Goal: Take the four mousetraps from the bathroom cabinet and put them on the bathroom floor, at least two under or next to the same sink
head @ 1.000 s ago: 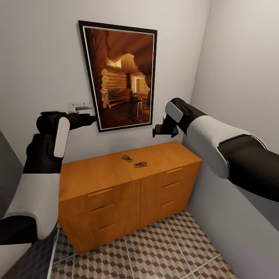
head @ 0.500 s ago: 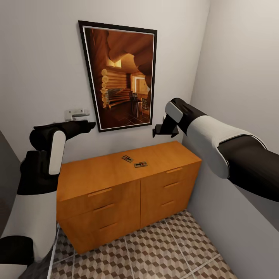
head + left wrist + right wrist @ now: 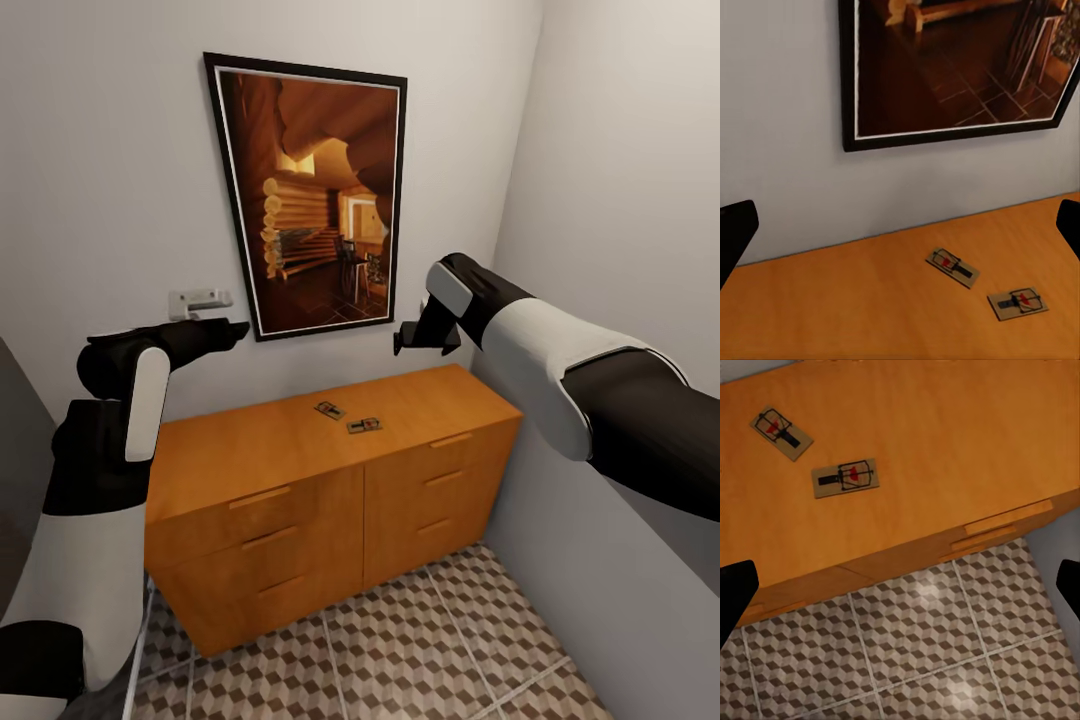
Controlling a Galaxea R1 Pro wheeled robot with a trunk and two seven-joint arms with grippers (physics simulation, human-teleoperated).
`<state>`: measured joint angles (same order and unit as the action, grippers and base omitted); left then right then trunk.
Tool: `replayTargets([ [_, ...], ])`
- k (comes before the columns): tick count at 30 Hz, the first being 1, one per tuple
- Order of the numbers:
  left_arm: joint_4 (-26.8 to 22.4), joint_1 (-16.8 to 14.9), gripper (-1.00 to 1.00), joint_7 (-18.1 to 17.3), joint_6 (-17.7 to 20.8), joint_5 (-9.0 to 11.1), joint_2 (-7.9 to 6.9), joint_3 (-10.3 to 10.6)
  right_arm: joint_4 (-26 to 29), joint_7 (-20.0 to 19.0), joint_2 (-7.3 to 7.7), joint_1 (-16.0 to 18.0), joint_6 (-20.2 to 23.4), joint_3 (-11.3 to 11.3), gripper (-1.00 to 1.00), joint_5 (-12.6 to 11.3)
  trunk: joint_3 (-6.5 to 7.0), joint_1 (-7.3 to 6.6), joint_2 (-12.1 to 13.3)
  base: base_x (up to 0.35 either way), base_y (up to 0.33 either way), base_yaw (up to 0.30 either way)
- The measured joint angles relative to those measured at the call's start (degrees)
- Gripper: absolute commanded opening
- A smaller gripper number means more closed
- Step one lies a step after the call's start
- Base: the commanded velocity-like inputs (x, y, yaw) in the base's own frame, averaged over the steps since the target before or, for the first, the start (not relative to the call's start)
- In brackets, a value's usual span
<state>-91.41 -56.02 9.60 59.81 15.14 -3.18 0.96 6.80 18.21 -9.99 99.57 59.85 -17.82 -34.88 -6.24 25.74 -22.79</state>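
Two mousetraps lie side by side on the flat top of the orange-brown cabinet (image 3: 270,440), one farther back (image 3: 328,408) and one nearer the front edge (image 3: 363,425). My left gripper (image 3: 232,329) hangs open in the air over the cabinet's left end, close to the wall. The left wrist view holds both mousetraps (image 3: 952,268) (image 3: 1017,303) between its dark fingertips (image 3: 735,229). My right gripper (image 3: 405,340) is open above the cabinet's right half, with both mousetraps (image 3: 782,433) (image 3: 845,478) below it. The bathroom floor (image 3: 400,650) lies in front of the cabinet.
A large framed picture (image 3: 310,190) hangs on the wall above the cabinet. A small white wall fixture (image 3: 200,298) sits left of it. A side wall (image 3: 620,200) closes the room just right of the cabinet. Slot-handled drawers (image 3: 258,497) face me.
My left arm has dropped a little and its gripper now sits lower beside the picture's corner. The right arm and the mousetraps have not moved.
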Motion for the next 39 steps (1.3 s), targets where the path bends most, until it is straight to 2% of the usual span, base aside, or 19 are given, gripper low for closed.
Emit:
replayTargets([
  [11,-0.11,0.15,1.00,0.00,0.00,0.08,0.03,0.05,-0.50,-0.54,0.00,-0.71,0.00,0.00,1.00,-0.01,0.00,0.00,0.00,0.098,0.101,0.000],
  [19,-0.13,0.18,1.00,0.00,0.00,0.09,0.06,0.08,-1.49,-4.47,0.00,-1.31,-0.01,-0.03,1.00,-0.04,0.00,0.01,0.01,0.027,0.028,0.000],
  [26,-0.13,0.19,1.00,0.00,0.00,0.09,0.04,0.08,-2.37,-6.34,0.00,-1.60,-0.01,-0.03,1.00,-0.01,0.00,0.01,0.01,0.009,0.009,0.000],
  [39,-0.13,0.19,1.00,0.00,0.00,0.09,0.07,0.13,-2.81,-7.06,0.01,-2.72,-0.01,-0.06,1.00,0.03,0.00,0.00,0.01,0.058,0.080,0.000],
])
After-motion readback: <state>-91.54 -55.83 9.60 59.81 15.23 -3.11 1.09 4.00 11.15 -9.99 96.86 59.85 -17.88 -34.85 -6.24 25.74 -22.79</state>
